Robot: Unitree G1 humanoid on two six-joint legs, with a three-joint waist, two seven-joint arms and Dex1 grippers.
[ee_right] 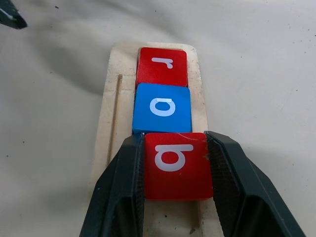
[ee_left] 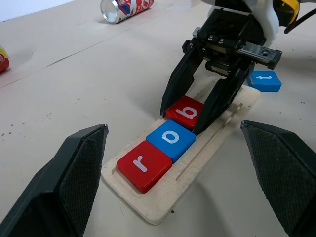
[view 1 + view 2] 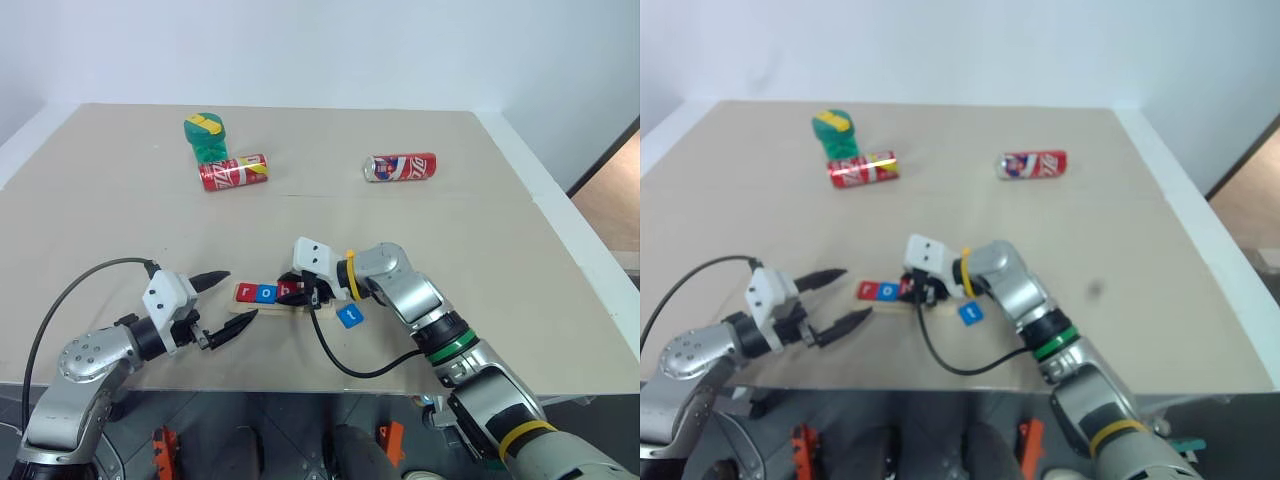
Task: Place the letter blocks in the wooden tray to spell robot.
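Note:
The wooden tray [image 2: 197, 163] lies near the table's front edge. In its groove sit a red "r" block [image 2: 144, 165], a blue "o" block [image 2: 171, 139] and a red "b" block [image 1: 175, 165] in a row. My right gripper [image 1: 174, 137] is shut on the "b" block, one finger on each side, with the block resting in the tray. A blue "t" block [image 3: 350, 317] lies on the table just off the tray's right end. My left gripper [image 3: 242, 294] is open at the tray's left end, holding nothing.
Two red soda cans [image 3: 234, 172] [image 3: 400, 167] lie on their sides at the back of the table, with a green container [image 3: 205, 138] beside the left one. A black cable [image 3: 345, 365] loops under my right wrist near the table's front edge.

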